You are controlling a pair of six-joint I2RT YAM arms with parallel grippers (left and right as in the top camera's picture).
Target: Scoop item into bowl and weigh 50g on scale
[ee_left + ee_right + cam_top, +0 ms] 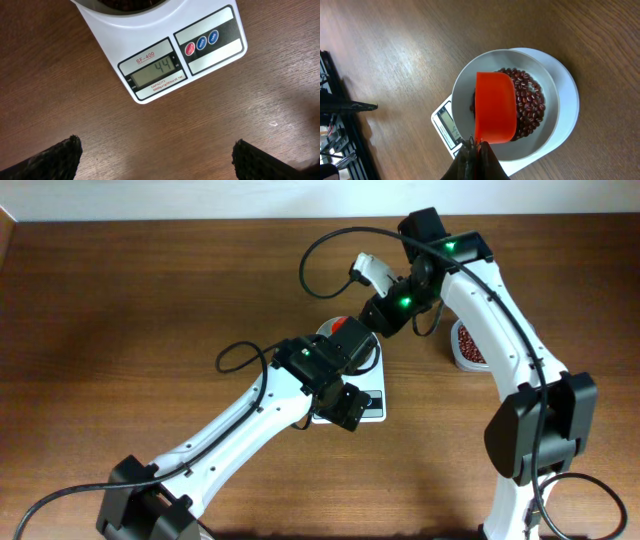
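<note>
Wooden table (395,45), beans (531,107) ahead of right claw (475,149)

— Anything else on your feed?
— I see an orange-red scoop (495,107), bright and smooth. Over to the right, a clear container (466,348) stands partly hidden on the brown wooden table (120,300).

The white-shelled left arm (240,418) and matching right arm (500,320) have smooth rounded links joined by black joint housings. Thin black cables (240,346) loop beside them. Small green lights (405,303) glow on the right arm. The left gripper (157,160) has coarse, black, textured fingertips (55,160).
</note>
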